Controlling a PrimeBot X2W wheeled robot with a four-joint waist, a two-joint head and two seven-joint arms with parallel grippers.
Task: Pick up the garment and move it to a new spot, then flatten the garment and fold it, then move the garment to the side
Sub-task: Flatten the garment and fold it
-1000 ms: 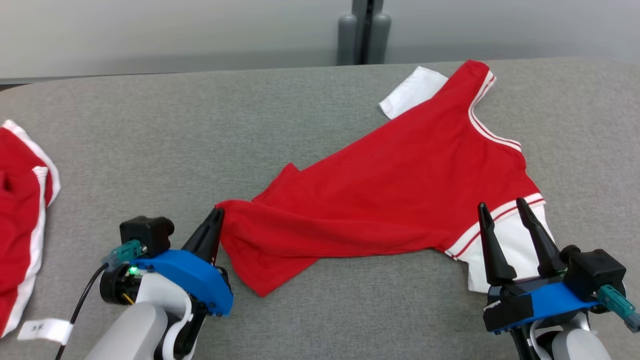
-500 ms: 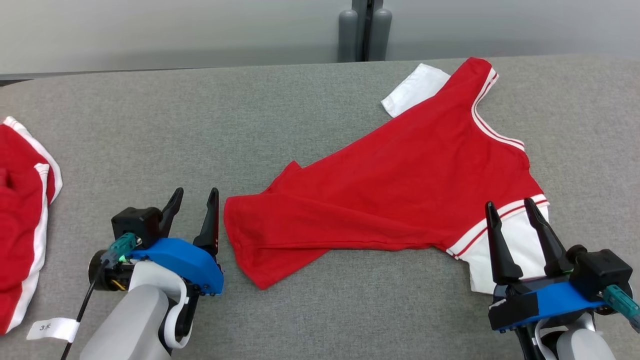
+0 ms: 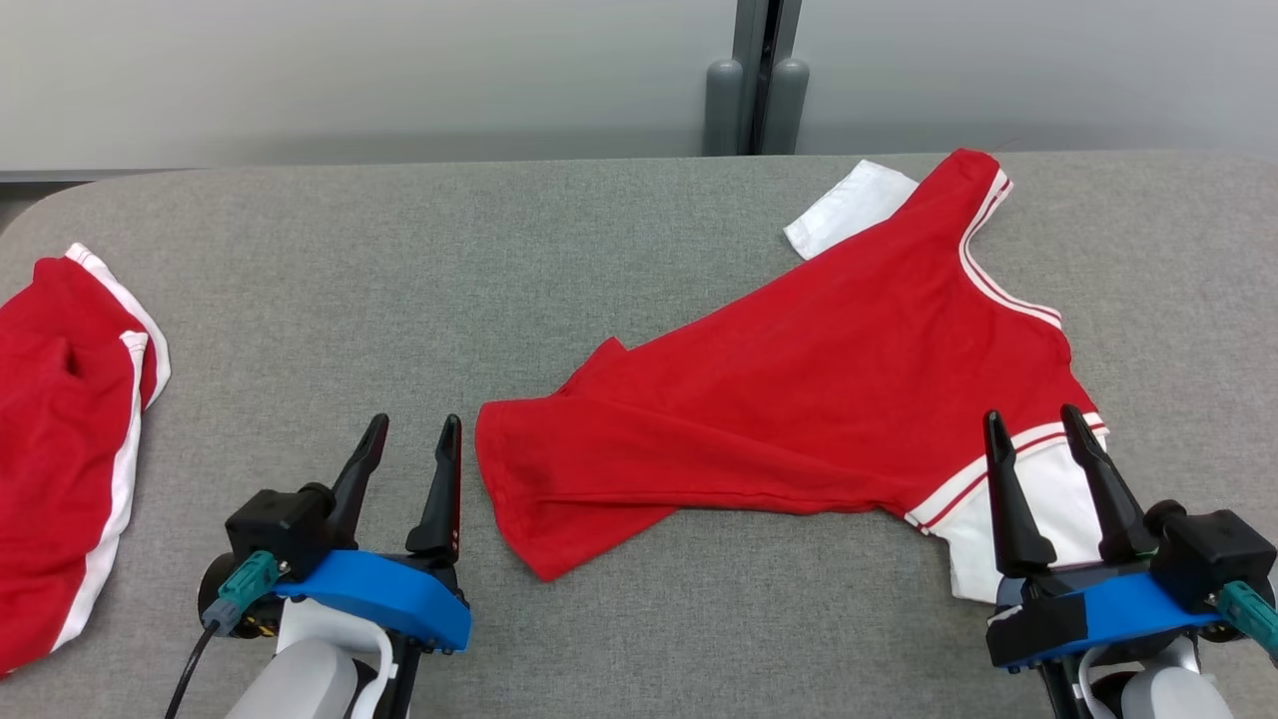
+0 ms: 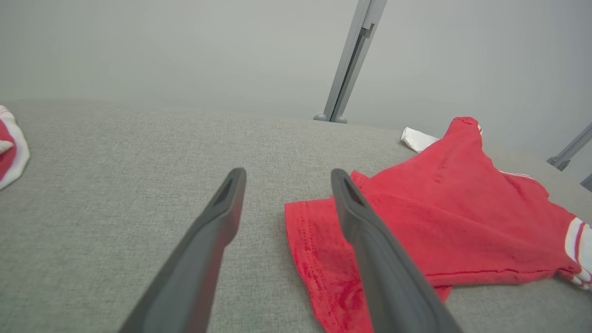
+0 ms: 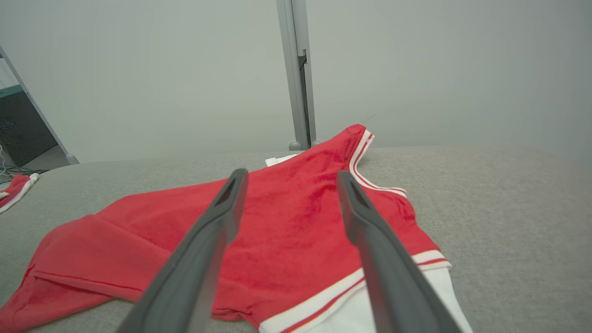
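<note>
Red white-trimmed fabric shirt (image 3: 819,399) on grey desk (image 3: 399,280): hem just right of left gripper (image 3: 415,421) spread jaws, sleeve at right gripper (image 3: 1031,412) spread jaws.

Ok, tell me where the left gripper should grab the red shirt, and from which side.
Probably the hem of the red shirt, at the corner nearest the left gripper. Come from the robot's left, low along the table: that edge lies flat and faces the open fingers.
</note>
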